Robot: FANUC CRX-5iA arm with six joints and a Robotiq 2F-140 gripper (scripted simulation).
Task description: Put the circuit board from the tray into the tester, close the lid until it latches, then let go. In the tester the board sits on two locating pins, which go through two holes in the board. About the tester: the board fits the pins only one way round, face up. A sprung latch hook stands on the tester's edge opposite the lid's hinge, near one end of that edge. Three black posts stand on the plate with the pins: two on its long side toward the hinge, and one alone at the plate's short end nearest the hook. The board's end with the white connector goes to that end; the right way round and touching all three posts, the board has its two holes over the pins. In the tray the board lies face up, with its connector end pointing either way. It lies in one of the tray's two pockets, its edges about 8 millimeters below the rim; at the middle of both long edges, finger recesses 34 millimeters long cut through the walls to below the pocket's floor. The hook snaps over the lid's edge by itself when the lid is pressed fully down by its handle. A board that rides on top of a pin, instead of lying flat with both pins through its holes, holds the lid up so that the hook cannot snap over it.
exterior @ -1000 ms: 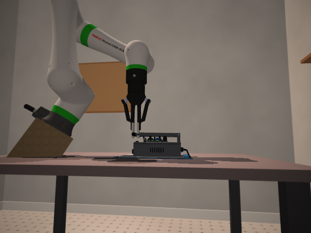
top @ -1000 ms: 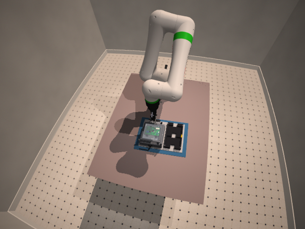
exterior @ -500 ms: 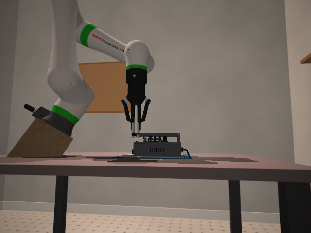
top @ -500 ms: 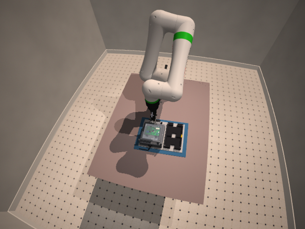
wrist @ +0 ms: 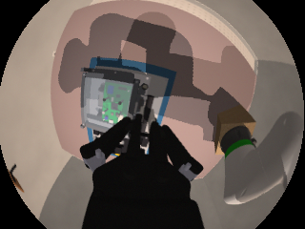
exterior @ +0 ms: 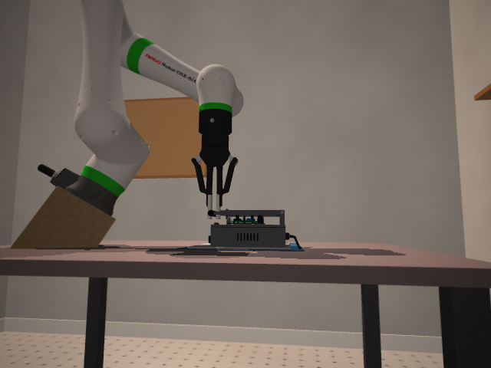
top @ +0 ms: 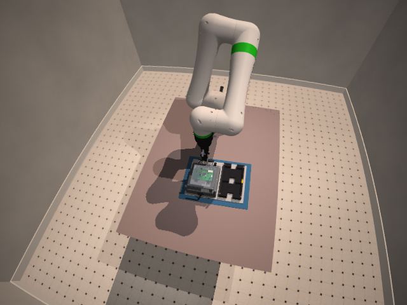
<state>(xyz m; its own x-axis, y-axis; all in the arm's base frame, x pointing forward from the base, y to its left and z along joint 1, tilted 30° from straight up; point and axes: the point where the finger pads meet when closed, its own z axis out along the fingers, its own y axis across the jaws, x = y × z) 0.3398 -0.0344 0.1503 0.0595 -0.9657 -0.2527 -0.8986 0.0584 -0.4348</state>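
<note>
The dark tester [exterior: 248,234] stands on the blue mat, with the green circuit board [top: 202,173] inside under the clear lid [top: 201,175]. In the exterior view the lid [exterior: 249,212] lies level over the box, with the board's parts [exterior: 245,219] showing under it. My gripper [exterior: 214,212] points straight down and is shut on the lid's handle [exterior: 211,213] at the edge away from the hinge post [exterior: 281,218]. In the wrist view the fingers pinch the handle at the tester's edge [wrist: 141,98]. I cannot see the latch hook.
The black tray [top: 231,181] lies beside the tester on the blue mat [top: 215,183], both pockets empty. A cable [exterior: 294,238] leaves the tester's hinge side. The arm's wooden wedge base [exterior: 59,219] stands on the table's left.
</note>
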